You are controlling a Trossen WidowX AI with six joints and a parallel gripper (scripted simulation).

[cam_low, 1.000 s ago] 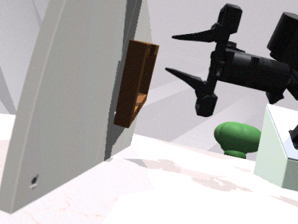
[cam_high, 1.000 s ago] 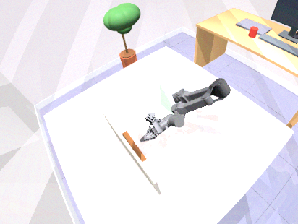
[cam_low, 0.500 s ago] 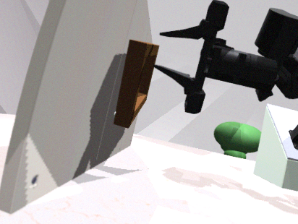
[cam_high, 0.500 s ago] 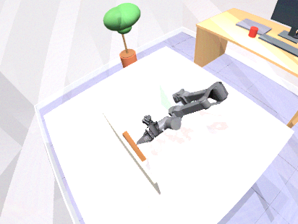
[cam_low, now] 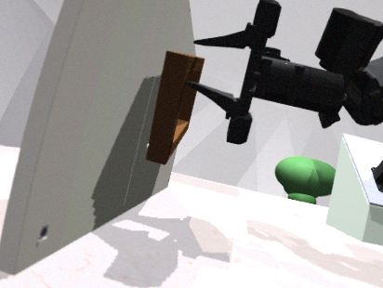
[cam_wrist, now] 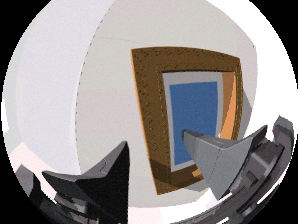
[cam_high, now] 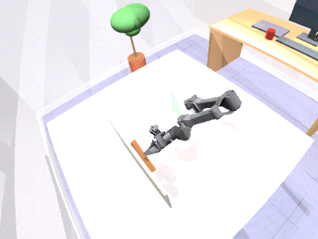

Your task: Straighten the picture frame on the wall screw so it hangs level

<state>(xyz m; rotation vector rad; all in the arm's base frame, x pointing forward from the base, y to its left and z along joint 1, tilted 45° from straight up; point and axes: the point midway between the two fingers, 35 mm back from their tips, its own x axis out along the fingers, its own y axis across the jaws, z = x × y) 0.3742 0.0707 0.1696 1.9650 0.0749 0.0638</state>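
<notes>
The brown picture frame (cam_high: 136,146) (cam_low: 167,107) (cam_wrist: 151,100), with a blue picture inside a grey border, hangs on the upright pale panel (cam_low: 93,70) (cam_wrist: 105,100). In the wrist view its top edge slopes down to the right and its left side slants. My gripper (cam_high: 145,154) (cam_low: 191,62) (cam_wrist: 155,140) is open in front of the frame, with nothing between the fingers. In the wrist view one fingertip overlaps the blue picture and the other is left of the frame. I cannot tell whether a finger touches it. The screw and notched strip are hidden.
The panel has a small dark hole (cam_low: 44,232) low at its near end. A pale green block (cam_low: 349,200) stands beneath the arm. A potted plant (cam_high: 131,18) (cam_low: 299,174) and a desk (cam_high: 231,28) with a red cup (cam_high: 270,34) stand beyond the table.
</notes>
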